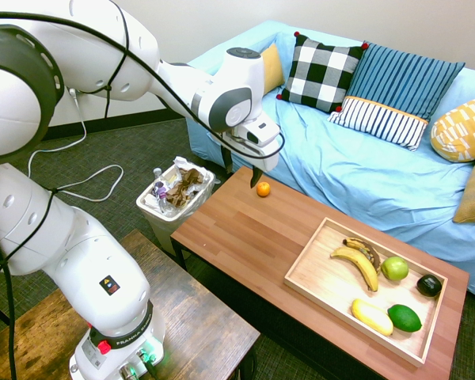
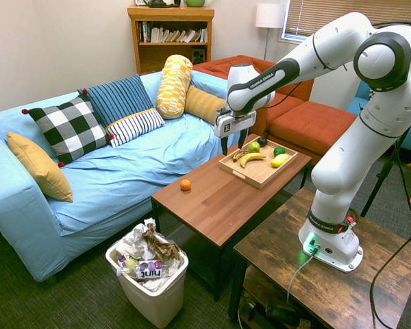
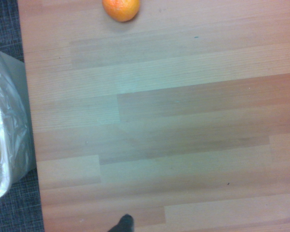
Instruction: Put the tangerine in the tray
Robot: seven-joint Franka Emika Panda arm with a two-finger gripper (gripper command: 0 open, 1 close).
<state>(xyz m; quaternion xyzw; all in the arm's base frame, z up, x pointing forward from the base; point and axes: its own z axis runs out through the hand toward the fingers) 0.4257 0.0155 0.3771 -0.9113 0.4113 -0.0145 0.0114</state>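
On the reddish-brown coffee table (image 1: 245, 237), near its sofa-side edge, the tangerine (image 1: 263, 188) sits alone on bare wood; in the second exterior view it (image 2: 185, 184) lies at about 8 o'clock from the tray (image 2: 260, 177), well apart from it. The gripper (image 1: 242, 168) hangs above the table, its dark fingers pointing down and spread apart, holding nothing. In the first exterior view the fruit sits just at 4 o'clock from those fingertips, below them and not touched.

At the table's other end the tray (image 1: 313, 261) of light wood holds two bananas (image 1: 358, 261), a green apple (image 1: 394, 268), a dark avocado (image 1: 429, 285), a lime (image 1: 404, 317) and a yellow lemon-like fruit (image 1: 372, 317) (all lying inside its low sides).

From the wrist view the tangerine (image 3: 121, 8) shows at 12 o'clock, cut by the frame edge, with the wood grain filling most of the picture. A white trash bin (image 1: 174, 198), full of crumpled wrappers, stands on the carpet just beside the table's short end. Behind the table runs a light blue sofa (image 1: 364, 166) with patterned cushions.
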